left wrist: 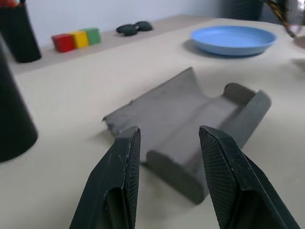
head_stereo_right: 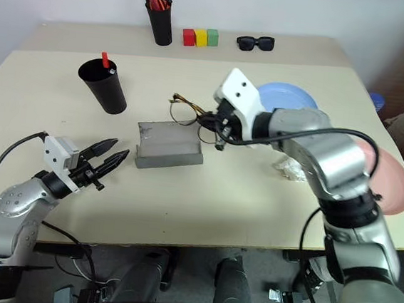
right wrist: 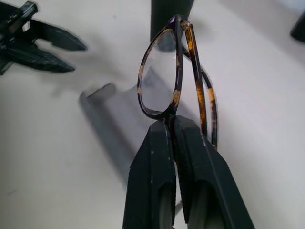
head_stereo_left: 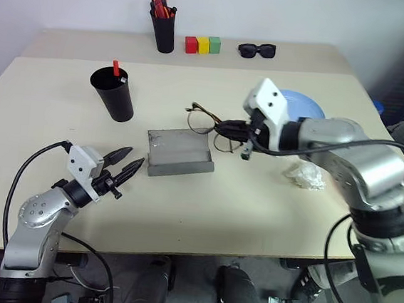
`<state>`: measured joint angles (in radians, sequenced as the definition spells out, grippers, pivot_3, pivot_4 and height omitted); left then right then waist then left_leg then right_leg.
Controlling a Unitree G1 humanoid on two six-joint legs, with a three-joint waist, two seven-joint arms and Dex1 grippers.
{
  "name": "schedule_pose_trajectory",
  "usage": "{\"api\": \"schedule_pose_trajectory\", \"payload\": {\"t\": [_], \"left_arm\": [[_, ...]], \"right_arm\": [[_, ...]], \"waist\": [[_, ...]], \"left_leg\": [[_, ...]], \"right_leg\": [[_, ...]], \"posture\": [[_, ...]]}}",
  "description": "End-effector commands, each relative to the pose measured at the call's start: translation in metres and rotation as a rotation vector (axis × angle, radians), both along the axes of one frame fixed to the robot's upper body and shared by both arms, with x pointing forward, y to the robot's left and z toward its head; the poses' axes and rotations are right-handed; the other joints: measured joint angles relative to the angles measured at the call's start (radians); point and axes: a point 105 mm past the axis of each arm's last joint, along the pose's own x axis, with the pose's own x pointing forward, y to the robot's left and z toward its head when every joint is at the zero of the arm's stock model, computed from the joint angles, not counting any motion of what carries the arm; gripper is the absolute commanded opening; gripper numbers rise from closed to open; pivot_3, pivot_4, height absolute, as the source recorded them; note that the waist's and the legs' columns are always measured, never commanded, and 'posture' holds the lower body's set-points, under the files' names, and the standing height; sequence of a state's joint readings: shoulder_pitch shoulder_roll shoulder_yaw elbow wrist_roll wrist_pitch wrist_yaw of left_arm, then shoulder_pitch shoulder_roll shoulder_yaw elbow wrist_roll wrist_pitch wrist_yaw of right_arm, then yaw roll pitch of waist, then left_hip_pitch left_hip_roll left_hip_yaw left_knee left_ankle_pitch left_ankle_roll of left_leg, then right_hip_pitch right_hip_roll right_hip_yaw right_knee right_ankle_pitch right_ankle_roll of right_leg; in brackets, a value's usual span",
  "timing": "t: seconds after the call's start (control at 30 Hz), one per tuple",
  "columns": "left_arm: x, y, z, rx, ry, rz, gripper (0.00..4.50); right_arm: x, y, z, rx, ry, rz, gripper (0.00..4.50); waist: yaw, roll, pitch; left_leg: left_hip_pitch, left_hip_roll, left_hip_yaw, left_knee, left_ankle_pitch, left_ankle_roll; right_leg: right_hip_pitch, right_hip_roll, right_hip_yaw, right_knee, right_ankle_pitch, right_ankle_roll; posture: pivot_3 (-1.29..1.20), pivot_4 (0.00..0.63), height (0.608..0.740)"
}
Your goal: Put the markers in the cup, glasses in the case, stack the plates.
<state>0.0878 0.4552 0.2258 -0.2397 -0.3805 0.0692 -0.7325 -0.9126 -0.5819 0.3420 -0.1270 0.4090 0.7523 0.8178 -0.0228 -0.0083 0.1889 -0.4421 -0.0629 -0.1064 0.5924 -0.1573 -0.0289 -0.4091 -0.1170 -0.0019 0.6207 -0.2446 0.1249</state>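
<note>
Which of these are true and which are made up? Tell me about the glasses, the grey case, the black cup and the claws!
1. The right claw is pinching the glasses. True.
2. The grey case is closed. False: it lies open.
3. A red marker sticks out of the black cup. True.
4. The left claw holds the blue plate. False: it is open and holding nothing, near the case.
5. The sunglasses are inside the case. False: they lie at the table's far edge.

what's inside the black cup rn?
A red marker sticks up out of the cup, with a white tip at the rim beside it, probably the second marker. The cup's wall hides the rest, so anything lower down can't be seen.
</note>
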Motion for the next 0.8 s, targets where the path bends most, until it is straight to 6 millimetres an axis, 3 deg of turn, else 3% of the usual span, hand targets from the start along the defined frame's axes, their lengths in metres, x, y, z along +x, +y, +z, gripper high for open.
{"api": "schedule_pose_trajectory", "payload": {"t": [0.03, 0.23, 0.5, 0.6, 0.73, 0.8], "left_arm": [[-0.006, 0.005, 0.003, 0.004, -0.034, 0.025, 1.96], [-0.014, -0.002, 0.007, 0.02, -0.037, 0.02, 1.96], [-0.017, -0.004, 0.012, 0.04, -0.038, 0.005, 1.96], [-0.014, -0.004, 0.014, 0.042, -0.039, 0.002, 1.96], [-0.005, -0.005, 0.017, 0.042, -0.021, 0.011, 1.96], [0.0, -0.003, 0.02, 0.035, -0.019, 0.034, 1.96]], "right_arm": [[0.008, 0.032, -0.009, -0.096, -0.066, 0.18, 0.05], [0.028, 0.053, -0.031, -0.203, -0.046, 0.276, 0.05], [0.023, 0.046, -0.058, -0.271, 0.079, 0.346, 0.05], [0.021, 0.045, -0.059, -0.26, 0.096, 0.348, 1.03], [0.025, 0.048, -0.051, -0.209, 0.067, 0.302, 2.96], [0.027, 0.05, -0.045, -0.18, 0.037, 0.284, 2.96]], "waist": [[-0.001, 0.0, 0.0], [0.011, 0.0, 0.0], [0.003, 0.0, 0.0], [0.002, 0.0, 0.0], [0.003, 0.0, 0.0], [0.003, 0.0, 0.0]], "left_leg": [[0.0, 0.001, 0.001, 0.0, 0.0, 0.0], [0.0, 0.0, 0.0, 0.0, 0.0, -0.001], [0.0, -0.002, 0.0, -0.001, 0.0, -0.002], [0.0, -0.001, 0.0, -0.001, 0.0, -0.002], [0.0, -0.001, 0.0, -0.001, 0.0, -0.003], [0.0, -0.001, 0.0, -0.001, 0.0, -0.003]], "right_leg": [[0.0, 0.001, 0.0, 0.0, 0.0, 0.0], [-0.001, 0.002, 0.0, 0.001, 0.002, 0.002], [-0.004, 0.003, 0.0, 0.008, 0.002, 0.002], [-0.006, 0.004, 0.0, 0.01, 0.002, 0.002], [-0.006, 0.004, 0.0, 0.01, 0.002, 0.002], [-0.006, 0.004, 0.0, 0.01, 0.002, 0.002]], "posture": [[0.0, 0.15, 0.74], [0.0, 0.15, 0.74], [0.0, 0.15, 0.74], [0.0, 0.15, 0.74], [0.0, 0.15, 0.74], [0.0, 0.15, 0.74]]}}
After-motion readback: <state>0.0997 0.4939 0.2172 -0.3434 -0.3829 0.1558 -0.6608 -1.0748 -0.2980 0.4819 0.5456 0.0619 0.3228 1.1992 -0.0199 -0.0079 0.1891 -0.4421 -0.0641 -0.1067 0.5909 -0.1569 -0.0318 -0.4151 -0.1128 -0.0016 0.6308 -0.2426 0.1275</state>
